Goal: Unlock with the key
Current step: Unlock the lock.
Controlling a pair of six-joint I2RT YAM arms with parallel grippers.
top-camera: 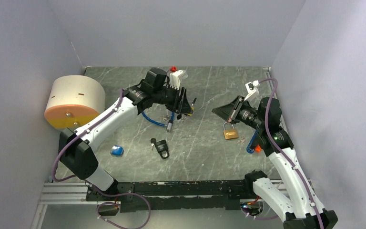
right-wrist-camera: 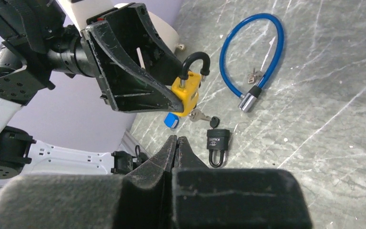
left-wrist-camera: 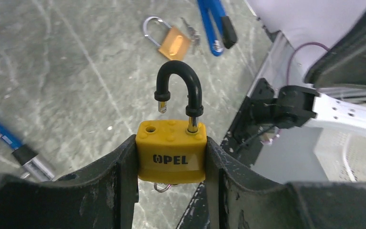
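Observation:
My left gripper (top-camera: 187, 108) (left-wrist-camera: 171, 145) is shut on the sides of a yellow padlock (left-wrist-camera: 171, 153) (right-wrist-camera: 187, 93) held above the table. Its black shackle (left-wrist-camera: 178, 81) stands raised, with one end out of its hole. A key (right-wrist-camera: 201, 115) with a black head sticks out from the padlock's underside, and a key ring (left-wrist-camera: 164, 187) shows below the body in the left wrist view. My right gripper (top-camera: 218, 110) (right-wrist-camera: 176, 139) is shut with nothing between its fingers, a short way right of the padlock and apart from the key.
A brass padlock (top-camera: 230, 132) (left-wrist-camera: 172, 42) lies below my right gripper beside a blue cable loop (top-camera: 251, 143). A black padlock (top-camera: 162, 148) (right-wrist-camera: 218, 143), a blue cable lock (top-camera: 153, 119) (right-wrist-camera: 252, 52) and a small blue piece (top-camera: 117, 150) lie on the table. A cream drum (top-camera: 74, 100) stands far left.

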